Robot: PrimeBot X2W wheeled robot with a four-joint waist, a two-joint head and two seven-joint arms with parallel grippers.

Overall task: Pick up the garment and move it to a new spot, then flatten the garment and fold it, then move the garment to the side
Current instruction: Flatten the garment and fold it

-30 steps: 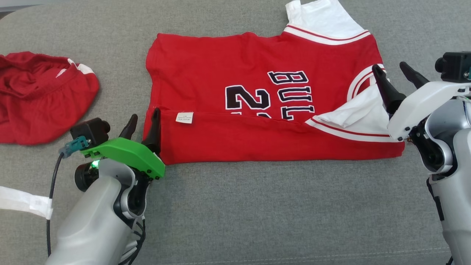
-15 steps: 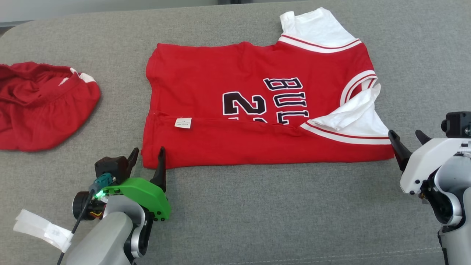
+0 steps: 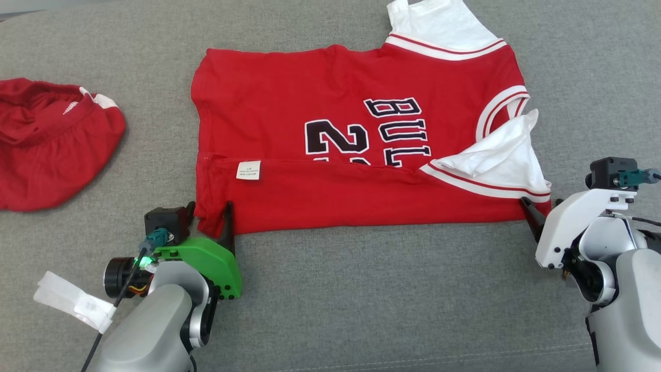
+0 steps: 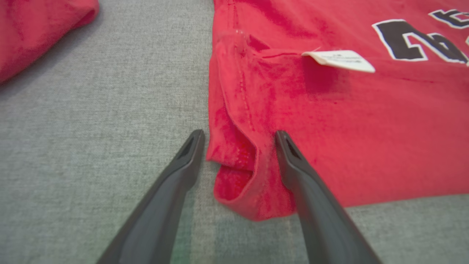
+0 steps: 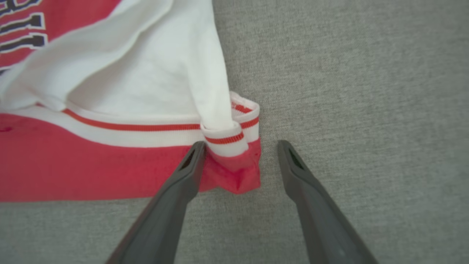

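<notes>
Jersey (image 3: 335, 134), red with white striped trim and black lettering, lies spread on the grey upholstered surface (image 3: 361, 299), hem toward the robot's left and shoulders toward its right. Its near long edge is folded up over the front, and a white care label (image 3: 248, 170) shows on that fold. A white sleeve (image 3: 496, 155) lies rumpled across the right end.

The left gripper (image 3: 209, 209) sits at the near hem corner with its fingers spread wide. In the left wrist view that corner, slightly puckered, lies between the two fingers: one finger rests over the red cloth, the other over the grey surface just beside the hem edge. Nothing is pinched.

The right gripper (image 3: 539, 204) sits at the near shoulder corner, its fingers likewise wide apart. In the right wrist view the striped corner lies between them, touching or just beside one finger, while the other stands over bare grey fabric, apart from the cloth.

Red shorts (image 3: 51, 150) lie bunched well off to the left of the jersey.
</notes>
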